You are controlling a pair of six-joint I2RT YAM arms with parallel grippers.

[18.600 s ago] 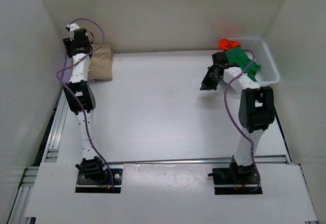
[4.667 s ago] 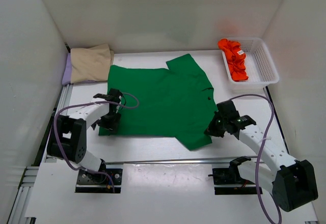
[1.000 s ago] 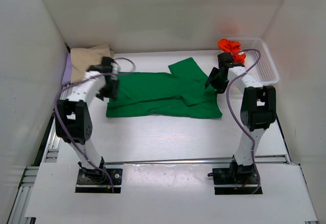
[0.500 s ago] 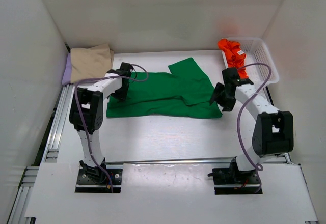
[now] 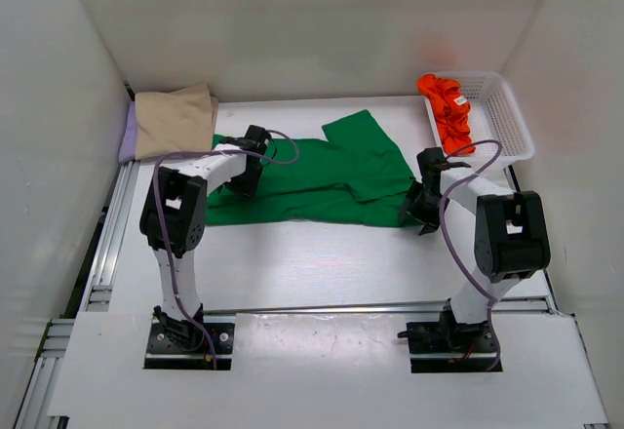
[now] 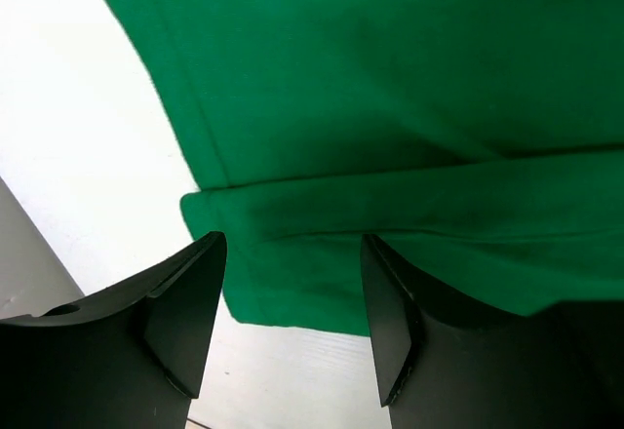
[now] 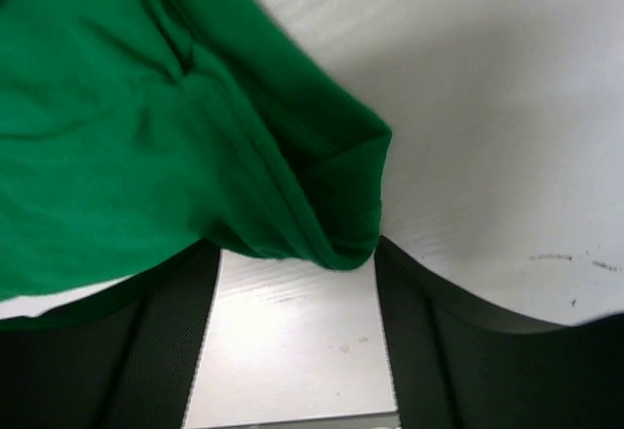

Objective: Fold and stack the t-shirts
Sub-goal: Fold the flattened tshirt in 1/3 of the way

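Table (image 5: 322,263) holds the half-folded green shirt (image 5: 331,180); left gripper (image 6: 292,253) and right gripper (image 7: 297,253) gape wide, so pinch its ends evenly

White matte flat bench (image 5: 312,253) fills the middle, boxed in by plain white panel walls: back wall (image 5: 312,19), left wall (image 5: 49,156) and right wall (image 5: 575,156), all bare, with a faint pinkish tint on the back wall toward the right. Silver aluminium slotted rail (image 5: 322,308) runs along the bench's near edge, another silver rail (image 5: 102,253) runs down its left side, and a white flat front board (image 5: 322,361) with two dark cutouts lies nearest the camera. Light is even and diffuse, shadows are soft, and the right wrist view shows small dark scuffs on the bench.
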